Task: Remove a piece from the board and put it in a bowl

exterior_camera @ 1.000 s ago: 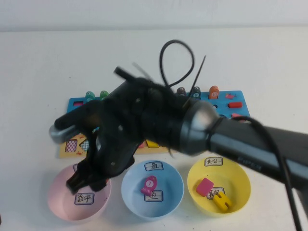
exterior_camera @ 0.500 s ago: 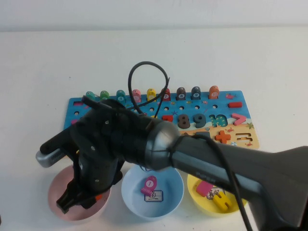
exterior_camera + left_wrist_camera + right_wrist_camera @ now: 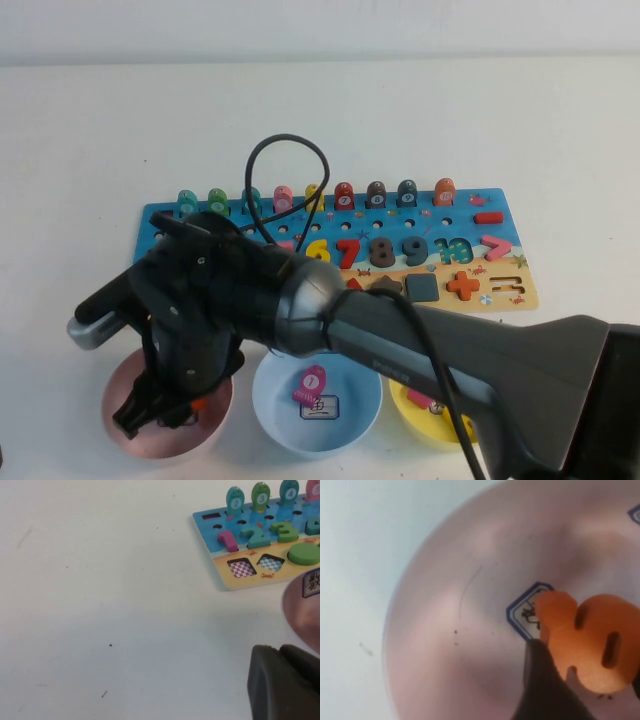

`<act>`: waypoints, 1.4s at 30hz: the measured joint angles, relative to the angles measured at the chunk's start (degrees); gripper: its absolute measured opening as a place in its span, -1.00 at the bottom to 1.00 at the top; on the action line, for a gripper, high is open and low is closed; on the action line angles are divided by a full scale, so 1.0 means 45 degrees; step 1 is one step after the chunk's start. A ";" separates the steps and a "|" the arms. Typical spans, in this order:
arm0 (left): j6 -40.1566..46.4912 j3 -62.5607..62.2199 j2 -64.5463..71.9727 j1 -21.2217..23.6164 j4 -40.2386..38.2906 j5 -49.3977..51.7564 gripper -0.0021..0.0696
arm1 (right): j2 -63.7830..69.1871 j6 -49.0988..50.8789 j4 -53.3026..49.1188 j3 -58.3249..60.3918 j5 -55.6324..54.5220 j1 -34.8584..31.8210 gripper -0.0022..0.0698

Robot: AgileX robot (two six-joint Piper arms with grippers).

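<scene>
Lowered since the previous frame, my right gripper [image 3: 160, 408] hangs inside the pink bowl [image 3: 215, 428], clenched on the orange "10" [image 3: 592, 642], directly above the bowl's floor; left gripper [image 3: 282, 685] beside it, fingers indeterminate; board [image 3: 500, 290] beyond.

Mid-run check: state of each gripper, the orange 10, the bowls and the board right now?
right gripper: inside the pink bowl, shut on the orange 10.
orange 10: held over the bowl's floor.
pink bowl: upright.
blue bowl: holds a pink piece.
board: flat on the table.
left gripper: near the pink bowl.
</scene>
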 joint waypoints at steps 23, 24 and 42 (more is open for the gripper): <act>0.0000 0.0000 0.0000 0.0000 0.0000 0.0000 -0.95 | 0.0318 -0.0115 -0.0026 -0.1328 0.0965 0.0000 -0.02; 0.0000 0.0000 0.0000 0.0000 0.0000 0.0000 -0.95 | 0.0318 -0.0115 -0.0002 -0.1328 0.0997 0.0000 0.00; 0.0000 0.0000 0.0000 0.0000 0.0000 0.0000 -0.95 | -0.0170 -0.0069 0.0606 -0.1357 0.1225 0.0065 -0.18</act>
